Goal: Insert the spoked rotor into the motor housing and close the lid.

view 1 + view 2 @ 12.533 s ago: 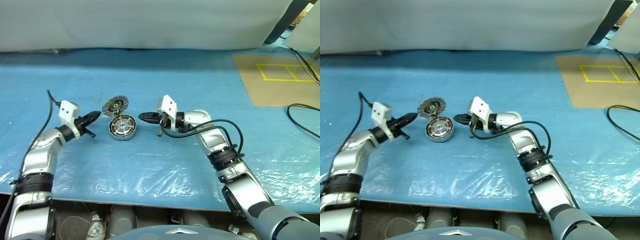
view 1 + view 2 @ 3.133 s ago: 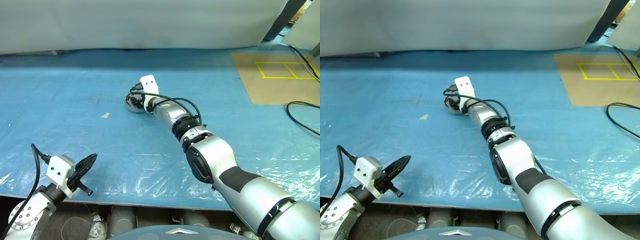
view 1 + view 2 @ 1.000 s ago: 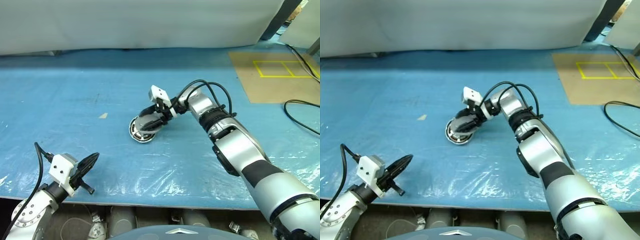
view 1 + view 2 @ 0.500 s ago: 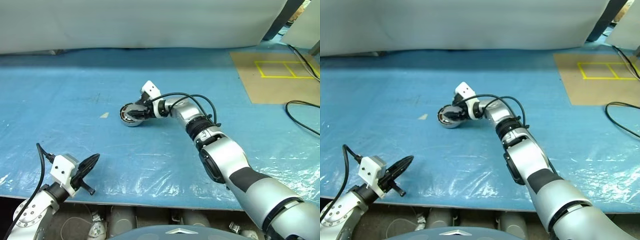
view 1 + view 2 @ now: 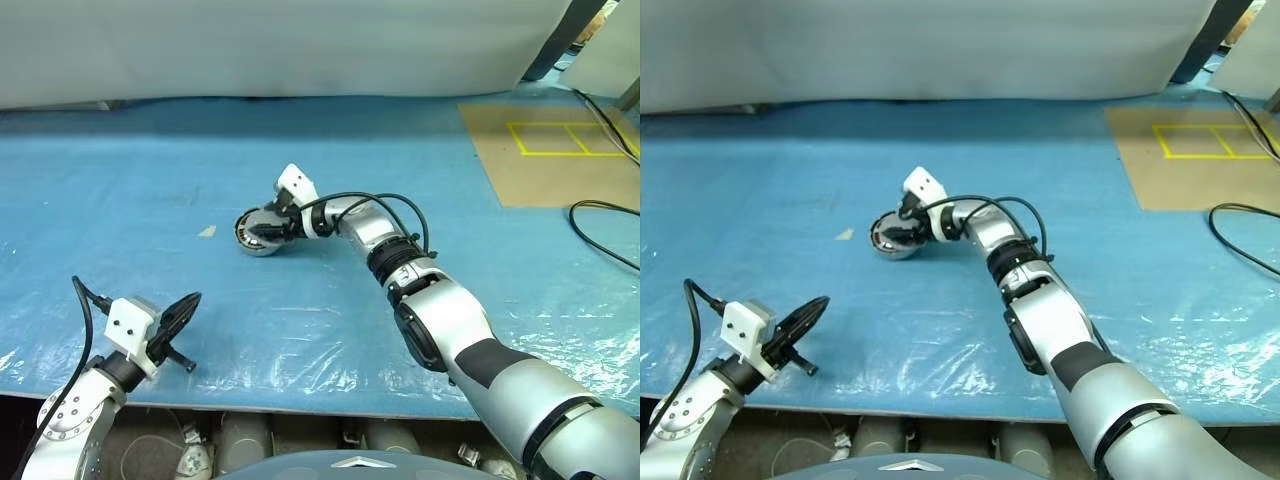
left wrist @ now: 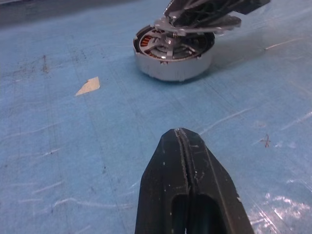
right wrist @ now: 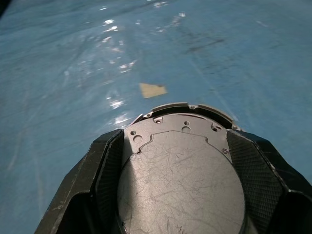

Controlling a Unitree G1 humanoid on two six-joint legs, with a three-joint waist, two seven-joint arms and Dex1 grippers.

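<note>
**A:** Right wrist view first: what does the right gripper (image 7: 178, 141) have?

**B:** Its two black fingers (image 7: 105, 163) are clamped on opposite edges of the flat, round, scratched grey metal lid (image 7: 180, 190). A curved grey rim peeks out just past the lid's far edge.

**A:** And the parts themselves?

**B:** The small round silver motor housing (image 6: 170, 68) with orange-copper windings sits on the blue plastic-covered table (image 5: 150, 150), near the middle. From the left wrist camera, pale grey spokes show inside it, so I judge the dark-rimmed spoked rotor (image 6: 167, 43) is already seated. The lid hangs tilted above it, one edge low over the housing; I can't tell whether they touch.

**A:** The other arm?

**B:** The left gripper (image 6: 181, 139) hovers low at the near edge of the table with its fingers pressed together, holding nothing, well apart from the housing. A small pale scrap (image 6: 88, 86) lies between the two.

**A:** How will the lid handle?

**B:** Stiff metal, thin and probably light, with smooth edges that could slip in a pinch grip. Holding it across the rim looks right, since the underside stays free to seat. It needs levelling first. The housing looks dense but unanchored on slick plastic, so a sideways push could slide it, and the bare windings look like the fragile part
</note>
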